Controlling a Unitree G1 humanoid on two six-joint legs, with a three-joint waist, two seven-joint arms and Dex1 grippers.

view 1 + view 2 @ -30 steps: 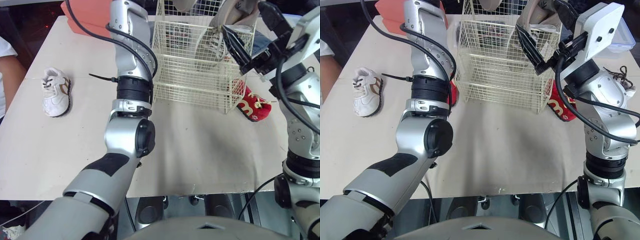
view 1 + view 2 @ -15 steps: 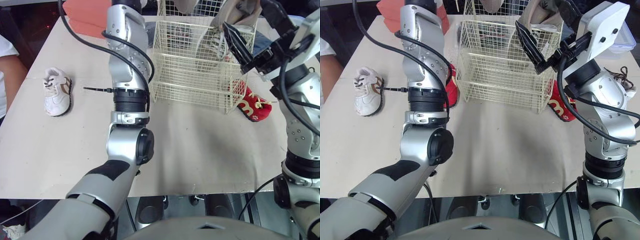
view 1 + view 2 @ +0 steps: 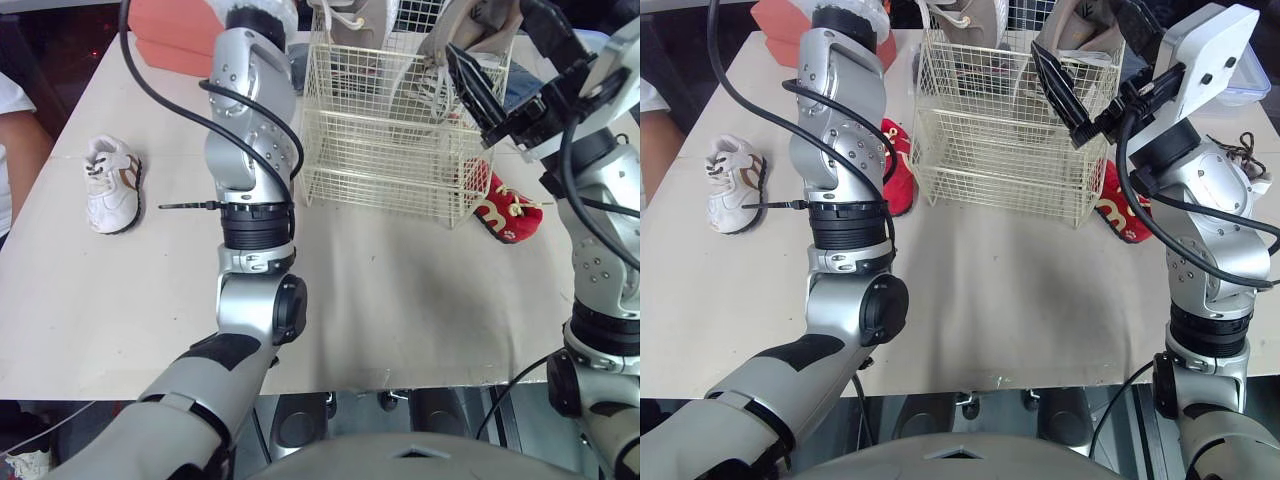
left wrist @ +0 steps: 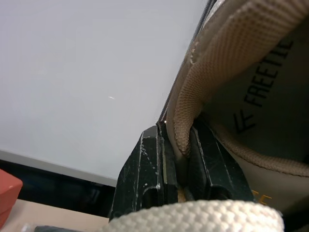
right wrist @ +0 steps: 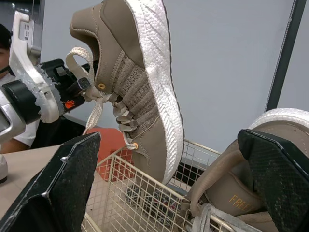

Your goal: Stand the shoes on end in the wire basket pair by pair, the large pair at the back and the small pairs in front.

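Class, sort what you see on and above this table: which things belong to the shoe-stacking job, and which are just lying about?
Job in hand:
wire basket
tan shoe held by the left gripper
second tan shoe in the basket
small white shoe
red shoe left of the basket
red shoe right of the basket

Lying about:
orange box
blue-lidded box

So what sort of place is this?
Likely a test lab, not a shop: a plain beige table, a cream wire basket, a small white sneaker lying loose, a bare grey wall.
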